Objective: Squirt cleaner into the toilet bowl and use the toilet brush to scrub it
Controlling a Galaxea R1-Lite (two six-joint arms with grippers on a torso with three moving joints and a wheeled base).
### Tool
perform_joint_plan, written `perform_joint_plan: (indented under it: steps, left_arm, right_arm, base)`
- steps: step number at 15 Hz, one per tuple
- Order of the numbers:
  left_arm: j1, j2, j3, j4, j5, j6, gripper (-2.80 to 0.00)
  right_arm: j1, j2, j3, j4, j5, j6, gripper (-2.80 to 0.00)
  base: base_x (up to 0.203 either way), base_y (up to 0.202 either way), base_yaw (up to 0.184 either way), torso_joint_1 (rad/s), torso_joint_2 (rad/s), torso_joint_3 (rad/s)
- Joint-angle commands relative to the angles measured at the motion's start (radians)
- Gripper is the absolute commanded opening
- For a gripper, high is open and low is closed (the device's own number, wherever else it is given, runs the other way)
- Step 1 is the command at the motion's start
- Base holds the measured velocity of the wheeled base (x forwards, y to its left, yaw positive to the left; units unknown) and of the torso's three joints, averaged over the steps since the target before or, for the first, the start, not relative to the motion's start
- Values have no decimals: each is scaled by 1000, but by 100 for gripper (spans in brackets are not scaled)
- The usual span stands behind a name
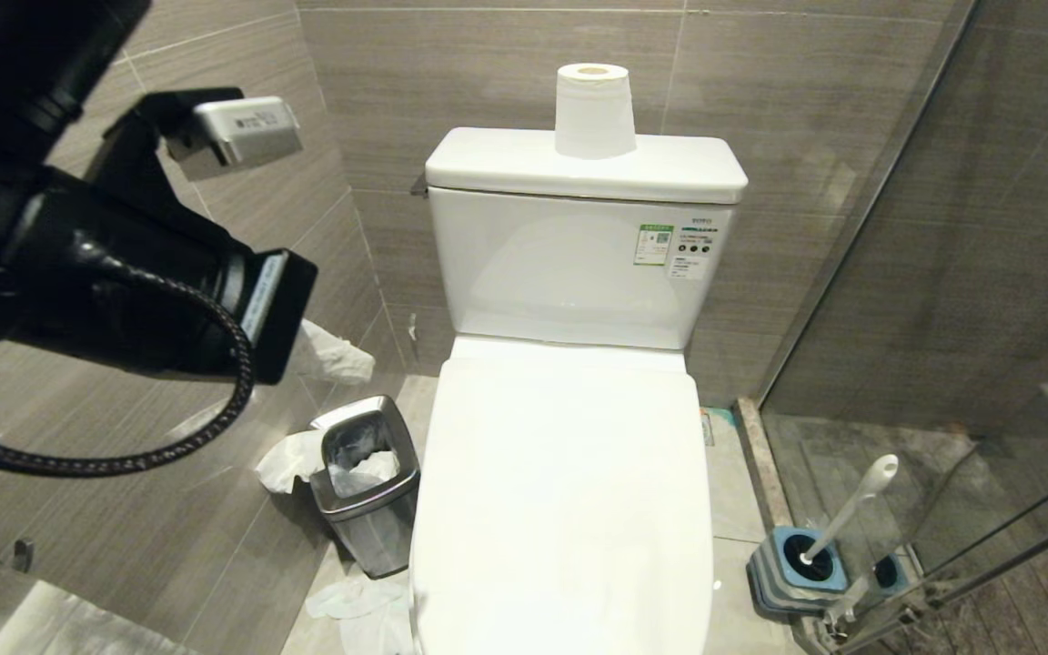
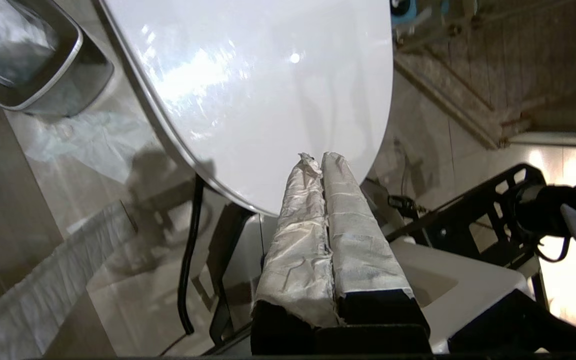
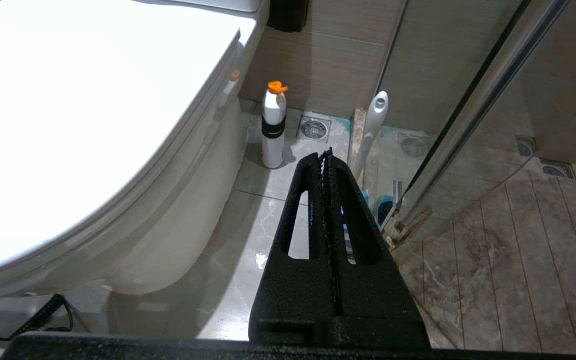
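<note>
1. Head view: the toilet bowl (image 1: 569, 491) is seen with its lid down, centred against the back wall; the lid is judged the first thing to be lifted.
2. The toilet brush (image 1: 842, 518) is stood in its holder (image 1: 797, 569) on the floor at the robot's right; a white bottle (image 3: 273, 125) is stood beside the toilet base.
3. The left gripper (image 2: 318, 160), jaws pressed together and empty, is held over the lid's front edge; that edge is best hooked from beneath.
4. The right gripper (image 3: 327, 155) is closed, empty and hangs above the floor.

The toilet bowl (image 1: 560, 509) is glossy white porcelain under a smooth shiny lid. The bin (image 1: 367, 482) beside it is brushed steel, with crumpled paper around it. The toilet brush (image 1: 851, 509) handle is smooth white plastic; wall tiles (image 1: 488, 73) look matt, faintly streaked.
</note>
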Motion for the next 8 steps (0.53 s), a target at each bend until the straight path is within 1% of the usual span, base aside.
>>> perform_joint_plan:
  steps: [1,2,3,4,6,7,8]
  left_arm:
    - [10,-46,-46,19,65,14,-280]
    - [12,-51,-69,48,106,43,-280]
    - [25,-57,-101,83,135,88,-280]
    - [49,-64,-142,117,145,137,-280]
    - [112,-90,-172,147,151,281,-280]
    - [148,-108,-173,149,152,335,-280]
    - [174,-123,-174,151,151,367,-280]
  right_arm:
    - [0,0,0,0,0,0,-280]
    - [0,1,0,0,0,0,-280]
    - [0,0,0,0,0,0,-280]
    - [0,0,1,0,0,0,-280]
    - [0,0,1,0,0,0,-280]
    - [0,0,0,0,0,0,-280]
    - [0,0,0,0,0,0,-280]
  base:
    - [0,0,0,0,0,0]
    - [0,0,0,0,0,0]
    - [0,0,0,0,0,0]
    - [0,0,0,0,0,0]
    - [0,0,0,0,0,0]
    - [0,0,0,0,0,0]
    - [0,0,0,0,0,0]
